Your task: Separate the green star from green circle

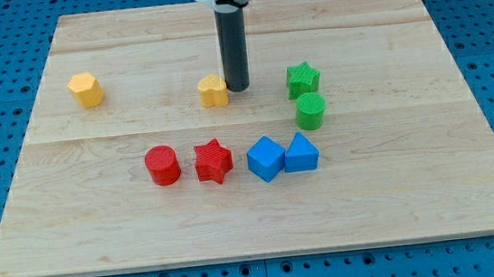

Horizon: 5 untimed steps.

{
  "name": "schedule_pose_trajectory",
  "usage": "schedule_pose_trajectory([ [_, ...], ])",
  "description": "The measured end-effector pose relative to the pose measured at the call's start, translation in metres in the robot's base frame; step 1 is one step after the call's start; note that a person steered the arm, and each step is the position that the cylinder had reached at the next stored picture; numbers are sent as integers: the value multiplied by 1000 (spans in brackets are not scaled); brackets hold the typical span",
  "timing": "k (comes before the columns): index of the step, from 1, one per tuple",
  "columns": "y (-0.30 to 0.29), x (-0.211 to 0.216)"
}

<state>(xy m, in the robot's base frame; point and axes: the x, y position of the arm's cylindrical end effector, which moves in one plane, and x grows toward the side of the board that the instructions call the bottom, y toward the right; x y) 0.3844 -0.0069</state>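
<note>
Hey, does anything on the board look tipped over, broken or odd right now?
Nothing stands out. All eight blocks sit flat and intact on the wooden board; my tip rests beside the yellow heart-shaped block.

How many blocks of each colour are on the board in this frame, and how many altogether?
Yellow: 2, a hexagon and a heart
Green: 2, the green star and green circle
Red: 2, a cylinder and a star
Blue: 2, a cube and a wedge-like block
Total: 8

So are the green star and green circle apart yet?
Not yet: green star sits directly above green circle, seemingly touching. My tip is beside the yellow heart.
</note>
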Motion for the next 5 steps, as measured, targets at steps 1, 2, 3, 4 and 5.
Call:
schedule_pose_trajectory([
  [1,-94,1],
  [2,-196,2],
  [3,-117,-4],
  [4,-69,-42],
  [5,-41,-76],
])
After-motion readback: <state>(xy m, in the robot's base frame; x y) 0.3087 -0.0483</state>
